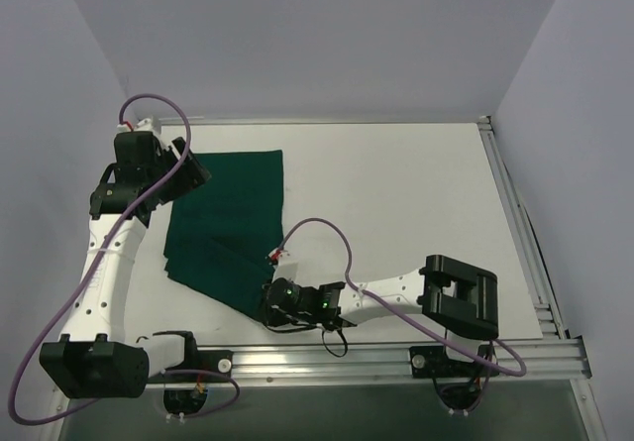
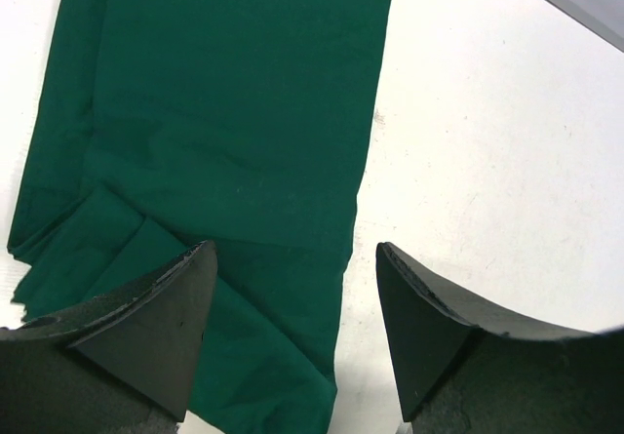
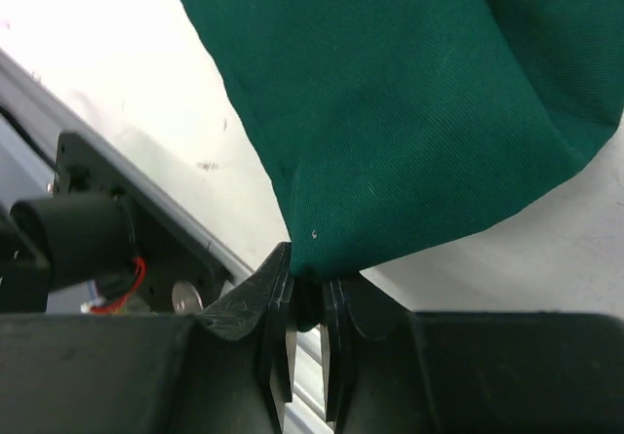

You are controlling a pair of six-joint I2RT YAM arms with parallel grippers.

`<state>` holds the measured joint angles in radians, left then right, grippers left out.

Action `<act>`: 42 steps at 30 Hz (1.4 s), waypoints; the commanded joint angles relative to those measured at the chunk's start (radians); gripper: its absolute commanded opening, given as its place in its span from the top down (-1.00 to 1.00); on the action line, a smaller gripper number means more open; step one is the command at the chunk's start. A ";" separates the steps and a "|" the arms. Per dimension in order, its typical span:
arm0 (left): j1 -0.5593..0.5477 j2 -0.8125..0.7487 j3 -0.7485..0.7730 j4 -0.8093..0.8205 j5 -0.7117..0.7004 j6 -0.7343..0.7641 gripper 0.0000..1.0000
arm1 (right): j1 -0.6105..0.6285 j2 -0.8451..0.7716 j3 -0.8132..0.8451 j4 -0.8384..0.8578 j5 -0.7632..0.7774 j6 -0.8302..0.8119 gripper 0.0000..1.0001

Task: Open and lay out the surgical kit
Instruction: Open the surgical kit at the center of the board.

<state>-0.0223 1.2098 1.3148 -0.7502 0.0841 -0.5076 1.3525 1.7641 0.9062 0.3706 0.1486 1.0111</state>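
Note:
The surgical kit shows only as a dark green cloth wrap, folded on the left half of the white table. My right gripper is low at the wrap's near corner and shut on it. In the right wrist view the green cloth tapers down into the gripper, pinched between the two narrow jaws. My left gripper hovers over the wrap's far left corner. In the left wrist view it stands open, with the cloth below and nothing between the fingers.
An aluminium rail runs along the table's near edge, close behind my right gripper. Another rail borders the right side. Grey walls enclose the back and sides. A black arm base with red wiring lies left of the right gripper.

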 commanded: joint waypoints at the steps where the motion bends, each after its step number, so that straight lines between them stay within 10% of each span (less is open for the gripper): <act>1: 0.007 -0.035 -0.003 0.035 0.002 0.035 -0.50 | -0.018 -0.078 -0.027 -0.002 -0.108 -0.146 0.78; 20: 0.016 -0.010 -0.048 0.052 -0.018 0.015 -0.48 | -0.061 0.067 -0.148 0.146 -0.561 -0.279 0.68; 23: 0.016 0.008 -0.045 0.055 -0.018 0.015 -0.48 | -0.061 0.054 -0.150 0.142 -0.555 -0.287 0.55; 28: 0.016 0.022 -0.048 0.072 -0.011 0.007 -0.48 | -0.065 -0.012 -0.110 0.027 -0.426 -0.318 -0.24; 42: 0.016 0.076 -0.043 0.092 -0.023 0.015 -0.48 | -0.349 -0.272 0.108 -0.361 -0.126 -0.548 -0.63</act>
<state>-0.0113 1.2629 1.2602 -0.6975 0.0711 -0.4934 1.0779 1.5299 0.9405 0.0917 -0.0624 0.5732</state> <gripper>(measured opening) 0.743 0.817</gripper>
